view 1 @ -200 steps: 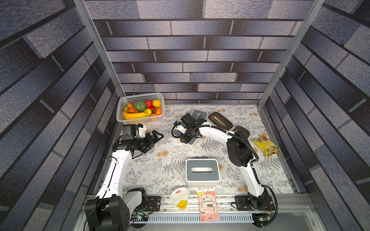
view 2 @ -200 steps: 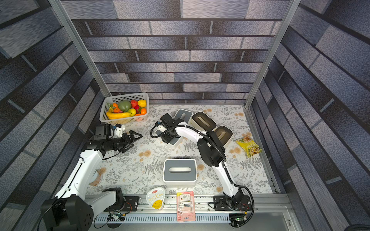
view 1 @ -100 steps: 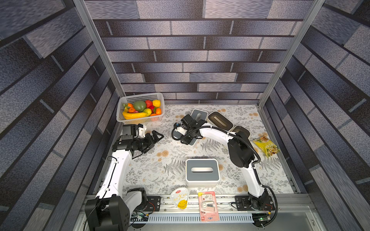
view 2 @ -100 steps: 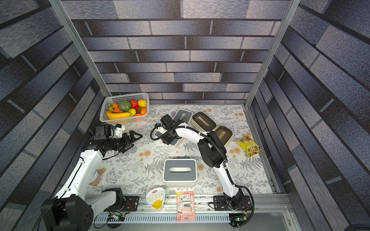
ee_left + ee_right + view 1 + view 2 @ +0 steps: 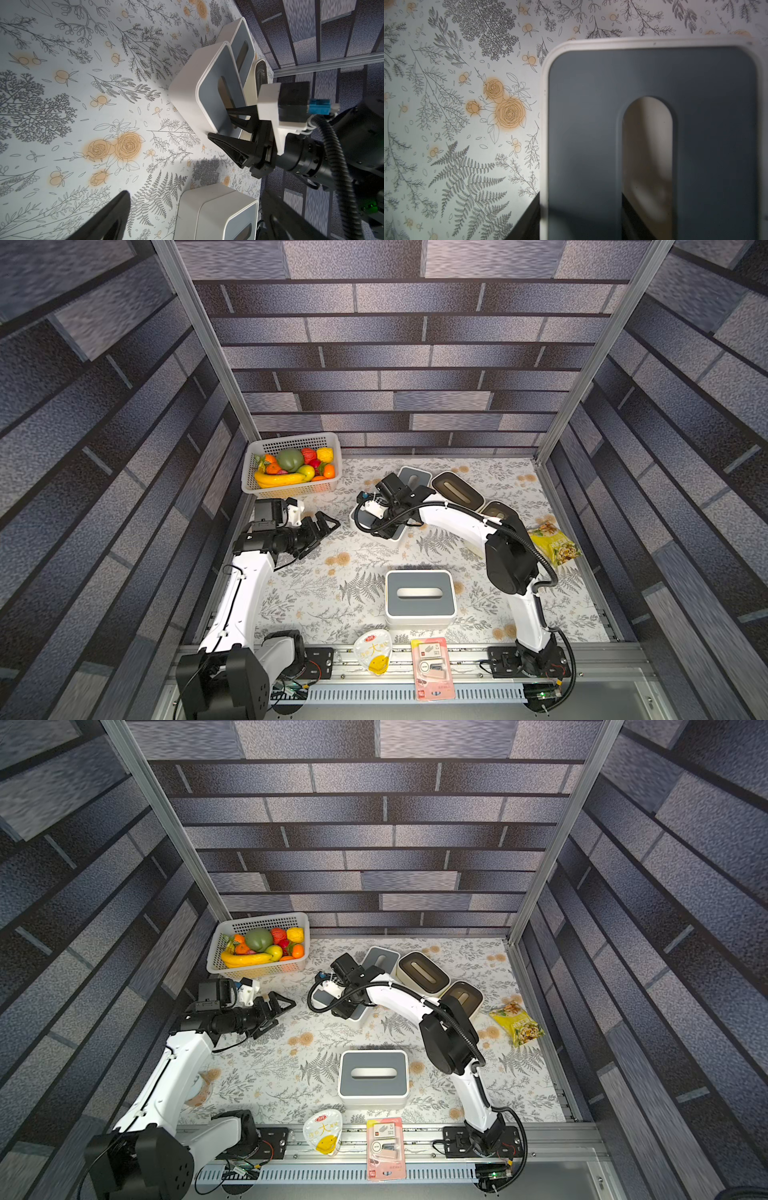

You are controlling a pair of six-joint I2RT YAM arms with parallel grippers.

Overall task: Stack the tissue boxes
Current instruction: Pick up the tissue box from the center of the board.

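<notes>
Grey-lidded box (image 5: 581,124) near the fruit basket (image 5: 291,490) is pinched at its slot by the right gripper (image 5: 217,121); left gripper (image 5: 328,521) is spread. Lift-and-stack is likely needed next.

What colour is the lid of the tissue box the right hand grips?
The tissue box lid is slate grey, its rim white; clearest in the right wrist view.

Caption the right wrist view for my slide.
Right gripper shut on a grey-lidded tissue box through its oval slot, floral tablecloth beside it.

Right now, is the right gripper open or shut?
Right gripper shut on the grey-lidded tissue box: one finger outside its wall, one in its slot.
</notes>
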